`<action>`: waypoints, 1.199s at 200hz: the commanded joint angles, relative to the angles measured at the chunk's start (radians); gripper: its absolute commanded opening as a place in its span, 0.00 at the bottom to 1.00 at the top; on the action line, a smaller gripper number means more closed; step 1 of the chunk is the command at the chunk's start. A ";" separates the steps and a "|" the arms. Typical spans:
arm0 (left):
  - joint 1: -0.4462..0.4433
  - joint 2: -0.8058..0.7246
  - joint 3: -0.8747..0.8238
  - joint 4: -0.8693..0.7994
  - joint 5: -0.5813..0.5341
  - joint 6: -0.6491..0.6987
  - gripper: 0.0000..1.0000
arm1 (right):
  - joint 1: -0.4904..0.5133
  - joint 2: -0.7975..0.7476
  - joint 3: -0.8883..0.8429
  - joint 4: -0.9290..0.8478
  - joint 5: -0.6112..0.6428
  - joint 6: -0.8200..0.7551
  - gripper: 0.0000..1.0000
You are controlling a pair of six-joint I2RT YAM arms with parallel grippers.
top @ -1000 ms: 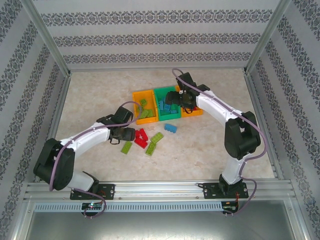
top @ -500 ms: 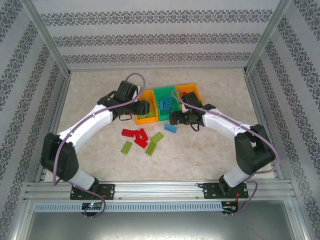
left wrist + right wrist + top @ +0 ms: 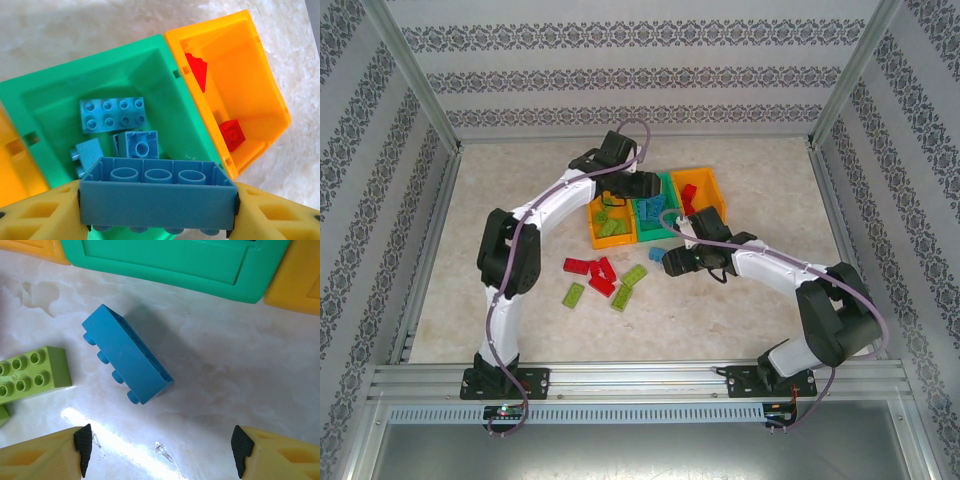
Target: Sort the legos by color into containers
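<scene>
Left gripper (image 3: 157, 206) is clamping a blue brick (image 3: 157, 192) by its short ends, jaws roughly half spread, hanging over the green bin (image 3: 150, 60). Right gripper (image 3: 161, 447) is standing wide open with nothing between its fingers, hovering over the table (image 3: 240, 370). A loose blue brick (image 3: 127, 362) is lying at 11 o'clock from it, just outside the green bin's wall.

Risks:
- Arms: in the top view both wrists are working close beside the same bin, so a clash is possible.
- Bins: the right orange bin (image 3: 240, 75) is adjoining at 2 o'clock. An off-centre release could be sending the held brick off a rim, onto the table or in among the red bricks (image 3: 232, 134).
- Bricks: the loose blue one is lying on its side, skewed to the right jaws. Closing without turning the wrist could be pinching a corner and spinning it toward the lime brick (image 3: 32, 372) at 9 o'clock.

Hidden:
- The green bin's 6 o'clock rim is sitting behind the held brick, so centring is hard to judge.
- The left orange bin (image 3: 12, 165) is being cut off at 8 o'clock, contents unseen.
- Two small blue pieces below the held brick are partly covered and probably tilted.
- The lime brick is being cropped by the frame edge.
</scene>
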 commanded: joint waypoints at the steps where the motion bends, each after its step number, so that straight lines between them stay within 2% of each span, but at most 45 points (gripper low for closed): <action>1: -0.009 0.037 0.091 -0.044 0.037 -0.050 0.62 | 0.017 -0.016 -0.008 0.048 -0.030 -0.039 0.77; 38: -0.010 0.062 0.128 -0.054 0.068 -0.080 0.80 | 0.040 0.025 0.042 0.046 -0.064 -0.114 0.83; 58: -0.009 0.045 0.123 -0.066 0.054 -0.088 1.00 | 0.058 0.065 0.102 0.012 -0.067 -0.168 0.84; 124: 0.012 -0.117 -0.057 0.049 0.085 -0.203 1.00 | 0.084 0.260 0.338 -0.221 -0.041 -0.319 0.81; 144: 0.034 -0.176 -0.137 0.083 0.082 -0.231 0.99 | 0.084 0.298 0.371 -0.260 -0.010 -0.350 0.80; 167: 0.065 -0.237 -0.216 0.103 0.070 -0.253 0.99 | 0.088 0.324 0.391 -0.294 -0.046 -0.373 0.78; 190: 0.094 -0.295 -0.287 0.113 0.063 -0.264 0.99 | 0.099 0.353 0.405 -0.321 -0.002 -0.395 0.76; 220: 0.125 -0.369 -0.370 0.110 0.040 -0.260 0.99 | 0.100 0.402 0.439 -0.347 0.027 -0.406 0.66; 240: 0.141 -0.416 -0.424 0.110 0.031 -0.259 1.00 | 0.107 0.412 0.452 -0.352 0.042 -0.407 0.52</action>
